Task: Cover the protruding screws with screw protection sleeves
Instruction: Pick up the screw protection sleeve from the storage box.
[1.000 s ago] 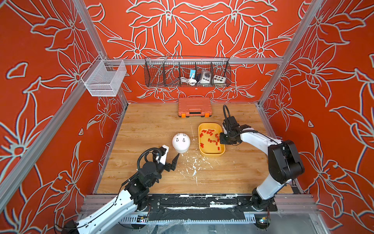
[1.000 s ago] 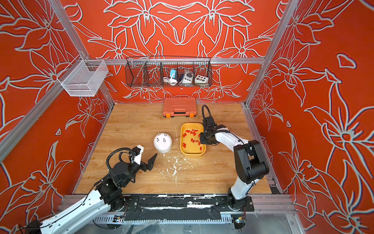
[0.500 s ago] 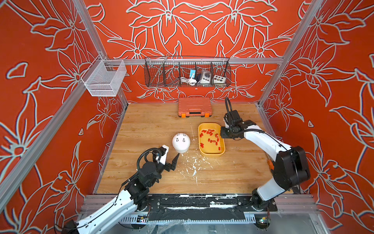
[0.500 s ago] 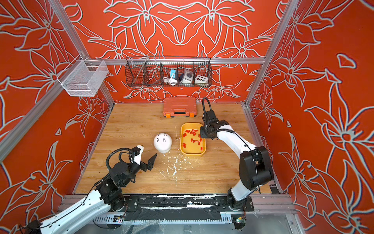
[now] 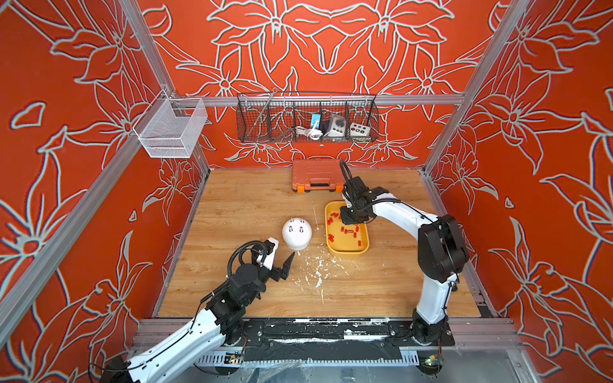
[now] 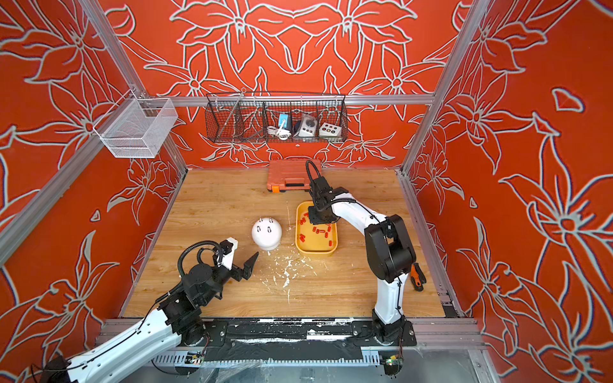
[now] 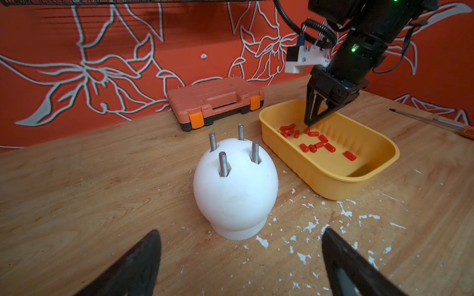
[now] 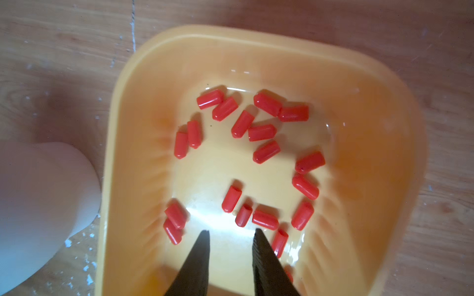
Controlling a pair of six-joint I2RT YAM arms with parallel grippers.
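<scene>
A white dome (image 7: 234, 184) stands on the wooden table with several bare grey protruding screws (image 7: 223, 164) sticking up from its top; it also shows in both top views (image 5: 297, 233) (image 6: 266, 232). To its right, red screw protection sleeves (image 8: 261, 133) lie loose in a yellow tray (image 8: 128, 128). My right gripper (image 8: 230, 232) points down into the tray's far end (image 5: 345, 219). Its jaws are open by a narrow gap with nothing between them, and one sleeve lies just outside a finger. My left gripper (image 7: 239, 230) hovers in front of the dome, open wide and empty.
An orange tool case (image 5: 316, 174) lies at the back wall behind the tray. A screwdriver (image 6: 417, 280) rests near the table's right edge. White flakes (image 5: 318, 268) litter the wood in front of the dome and tray. Wire baskets (image 5: 306, 119) hang on the walls.
My right gripper has moved left from the tray's right rim to over the sleeves inside it, and its jaws have parted a little. The left arm has not moved.
</scene>
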